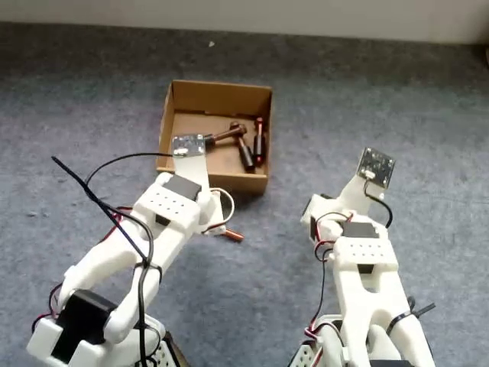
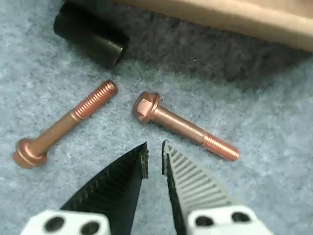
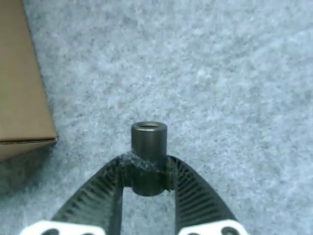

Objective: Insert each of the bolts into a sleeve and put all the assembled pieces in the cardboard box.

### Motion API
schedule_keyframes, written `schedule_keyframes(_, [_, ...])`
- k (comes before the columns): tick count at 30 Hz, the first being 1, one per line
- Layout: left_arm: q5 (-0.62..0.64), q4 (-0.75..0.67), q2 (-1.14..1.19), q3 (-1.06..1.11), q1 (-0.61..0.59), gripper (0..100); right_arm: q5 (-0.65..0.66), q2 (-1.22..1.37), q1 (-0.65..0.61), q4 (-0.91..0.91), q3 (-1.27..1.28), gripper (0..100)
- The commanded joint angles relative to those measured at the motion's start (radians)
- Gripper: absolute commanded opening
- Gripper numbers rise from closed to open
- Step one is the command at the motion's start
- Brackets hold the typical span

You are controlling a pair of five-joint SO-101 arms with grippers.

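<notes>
Black sleeve (image 3: 148,142) clamped in your R gripper (image 3: 146,169), bore out, likely for insertion; L gripper (image 2: 155,157) barely ajar, empty, over bolt (image 2: 183,126).

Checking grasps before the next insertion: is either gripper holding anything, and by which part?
The right gripper clamps a black sleeve around its rear half, with the open end sticking out forward. The left gripper holds nothing.
</notes>
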Motion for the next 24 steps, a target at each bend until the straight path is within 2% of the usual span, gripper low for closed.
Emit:
schedule_keyframes(1, [0.120, -0.026, -0.015, -0.042, 0.002, 18, -0.008, -0.001, 0.012, -0.019, -0.008, 0.5])
schedule_keyframes(5, [0.176, -0.020, -0.007, -0.053, 0.002, 35, -0.006, -0.001, 0.012, -0.019, -0.008, 0.5])
schedule_keyframes(7, [0.201, -0.023, 0.013, -0.058, 0.001, 36, -0.006, -0.001, 0.012, -0.019, -0.008, 0.5])
schedule_keyframes(16, [0.224, -0.164, 0.185, -0.059, -0.008, 22, -0.002, -0.001, 0.012, -0.019, 0.004, 0.5])
schedule_keyframes(24, [0.226, -0.227, 0.214, -0.059, -0.104, 9, -0.002, -0.002, 0.010, -0.019, 0.013, 0.5])
